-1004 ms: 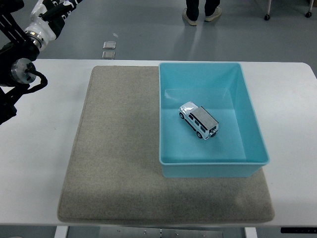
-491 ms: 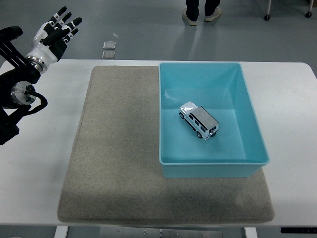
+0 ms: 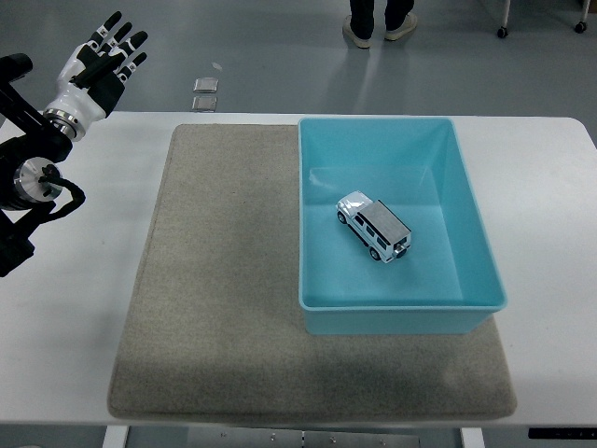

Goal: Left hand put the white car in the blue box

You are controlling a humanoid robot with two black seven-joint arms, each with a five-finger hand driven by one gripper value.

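One white table (image 3: 75,327) is filling the head view, its near edge running along the bottom of the picture and its far edge lying just behind one grey felt mat (image 3: 224,280). The mat is covering the middle of the tabletop, leaving bare white strips on the left and on the right. One blue box (image 3: 480,233) is sitting on the right half of the mat, its far rim reaching the mat's far edge and its right wall standing close to the mat's right edge. The mat's left half is lying uncovered, and a band of mat is showing in front of the box.

One white car (image 3: 374,227) is resting on its wheels on the box floor, near the middle, turned diagonally with its nose pointing to the far left. It is touching none of the four walls.

One arm is showing: the left arm is coming in from the left edge and rising over the table's far left corner. The left hand (image 3: 98,61) is hovering well away from the box, palm up, its five fingers spread and straight, gripping nothing.

Beyond the table, a person's two shoes (image 3: 381,28) are standing on the grey floor, and two small square plates (image 3: 206,93) are lying there too.
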